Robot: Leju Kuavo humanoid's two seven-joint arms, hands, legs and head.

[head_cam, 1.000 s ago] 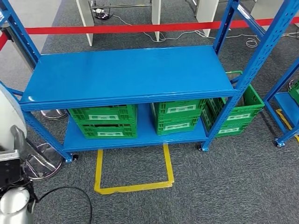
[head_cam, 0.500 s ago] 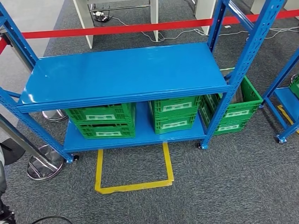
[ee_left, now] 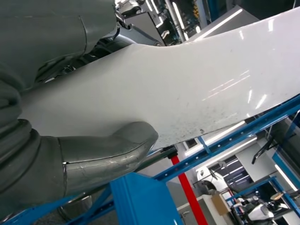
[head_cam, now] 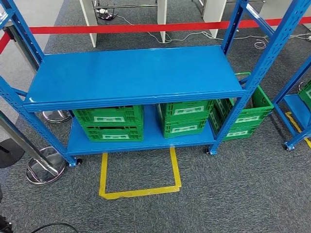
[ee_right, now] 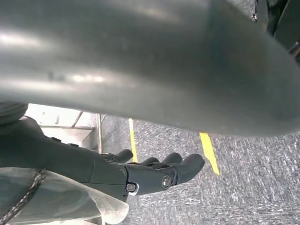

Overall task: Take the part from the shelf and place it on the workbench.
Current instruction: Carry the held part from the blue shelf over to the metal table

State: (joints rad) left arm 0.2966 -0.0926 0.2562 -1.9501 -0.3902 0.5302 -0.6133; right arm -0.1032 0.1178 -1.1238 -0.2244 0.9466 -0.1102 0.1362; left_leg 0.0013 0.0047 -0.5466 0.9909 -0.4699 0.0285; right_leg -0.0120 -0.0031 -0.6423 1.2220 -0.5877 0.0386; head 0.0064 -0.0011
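Left hand (ee_left: 53, 154) grips a white part (ee_left: 198, 89), long axis running away from it; right hand (ee_right: 141, 176) hangs empty, fingers extended.

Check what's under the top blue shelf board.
Two stacks of green crates sit on the lower shelf, side by side with a gap between them. The top shelf covers their insides, so their contents cannot be seen.

Blue shelf (head_cam: 132, 73) on grey carpet floor (head_cam: 238, 189); top board bare. Lower board carries two stacks of green crates (head_cam: 110, 124), side by side.
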